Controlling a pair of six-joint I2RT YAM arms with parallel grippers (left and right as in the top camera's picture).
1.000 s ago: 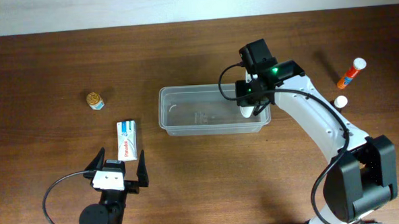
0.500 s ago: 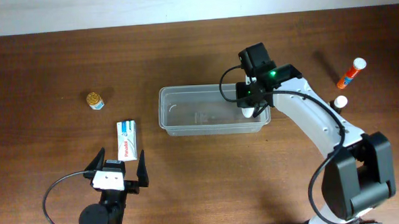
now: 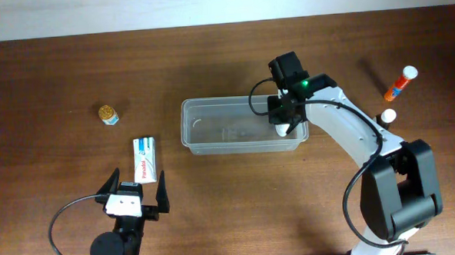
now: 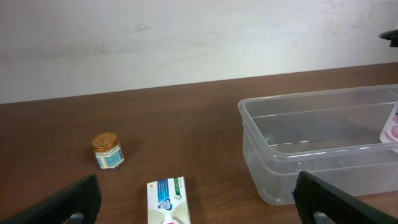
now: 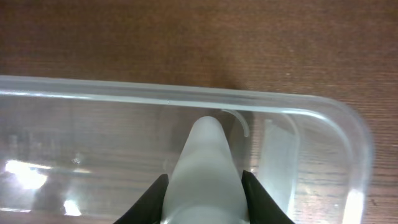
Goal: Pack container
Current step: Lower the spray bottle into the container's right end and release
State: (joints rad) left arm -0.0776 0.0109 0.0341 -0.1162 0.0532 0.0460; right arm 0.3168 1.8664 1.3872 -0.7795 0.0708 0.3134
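From overhead, the clear rectangular plastic container with rounded corners (image 3: 211,103) lies lengthwise at the middle of the brown wooden table (image 3: 48,74). The right gripper (image 3: 283,123) hangs over the container's right end, inside the rim, with a white plastic bottle (image 3: 280,130) showing just beneath it. The left gripper (image 3: 136,194) sits in the lower left of the frame, its two black fingers spread wide with nothing between them. Just above it lies a white and blue cardboard box (image 3: 143,159), and further up and to the left stands a small jar with a gold lid (image 3: 108,114), both well apart from the container. At the far right an orange tube with a white cap (image 3: 400,84) lies tilted, with a small white round cap (image 3: 388,116) below it. In the left wrist view the container fills the right half of the frame, the white bottle just visible at its far right edge, pink marks on it; the jar stands left of centre and the box lies at the bottom, between the wide-set fingers (image 4: 68,200). In the right wrist view the bottle's rounded, tapering end points up the frame over the container's floor, near its right-hand corner, and the black fingers (image 5: 152,200) press against it on both sides.
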